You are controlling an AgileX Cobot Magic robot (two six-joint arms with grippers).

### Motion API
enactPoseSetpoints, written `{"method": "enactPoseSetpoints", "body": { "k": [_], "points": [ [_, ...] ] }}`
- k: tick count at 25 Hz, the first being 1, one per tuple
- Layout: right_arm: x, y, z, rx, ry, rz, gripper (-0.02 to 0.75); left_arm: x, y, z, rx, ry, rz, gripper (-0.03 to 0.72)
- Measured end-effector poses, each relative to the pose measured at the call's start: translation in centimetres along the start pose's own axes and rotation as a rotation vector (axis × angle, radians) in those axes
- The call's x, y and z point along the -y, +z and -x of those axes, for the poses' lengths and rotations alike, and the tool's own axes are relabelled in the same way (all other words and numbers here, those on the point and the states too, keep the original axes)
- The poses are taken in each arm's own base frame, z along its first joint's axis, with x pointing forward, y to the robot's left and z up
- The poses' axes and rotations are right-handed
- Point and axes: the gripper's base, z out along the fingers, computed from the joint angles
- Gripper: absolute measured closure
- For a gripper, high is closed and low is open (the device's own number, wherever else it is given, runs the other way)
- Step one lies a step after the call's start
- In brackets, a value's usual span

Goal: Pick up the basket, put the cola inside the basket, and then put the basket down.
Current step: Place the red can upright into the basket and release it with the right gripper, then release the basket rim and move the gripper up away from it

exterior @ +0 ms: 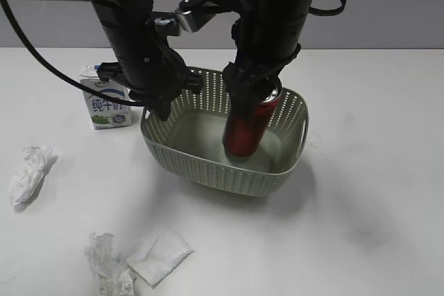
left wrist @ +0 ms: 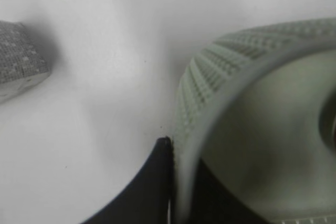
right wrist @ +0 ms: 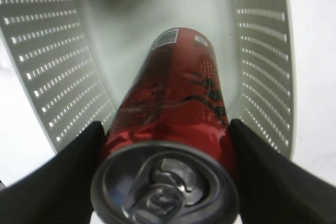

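We clamp the basket (exterior: 229,164) wall with our left gripper (exterior: 161,98), our right gripper (exterior: 255,95) grasps the cola (exterior: 248,127) inside, milk carton (exterior: 105,104) beside the basket.

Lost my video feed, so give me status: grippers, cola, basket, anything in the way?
Left gripper clamped on basket rim. Right gripper shut on cola, can inside basket. Milk carton beside basket, not blocking.

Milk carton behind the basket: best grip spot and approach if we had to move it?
Probably the milk carton across its flat side walls, below the folded top, coming from above or from its open left side. It stands upright on the table; the basket and the left gripper crowd its right side.
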Motion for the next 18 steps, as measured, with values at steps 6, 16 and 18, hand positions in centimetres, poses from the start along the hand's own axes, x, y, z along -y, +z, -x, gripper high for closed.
{"method": "enactPoseSetpoints", "body": {
  "k": [6,16,18],
  "points": [
    [0.0,0.0,0.0,0.000,0.000,0.000,0.136,-0.1,0.1,0.0,-0.006,0.007,0.012,0.691],
    [0.2,-3.0,0.7,0.107,0.040,-0.031,0.129,-0.1,0.3,-0.1,-0.014,0.002,0.007,0.691],
    [0.6,-4.4,0.8,0.146,0.081,-0.066,0.135,0.0,0.3,-0.1,-0.025,-0.011,-0.008,0.691]
  ]
}}
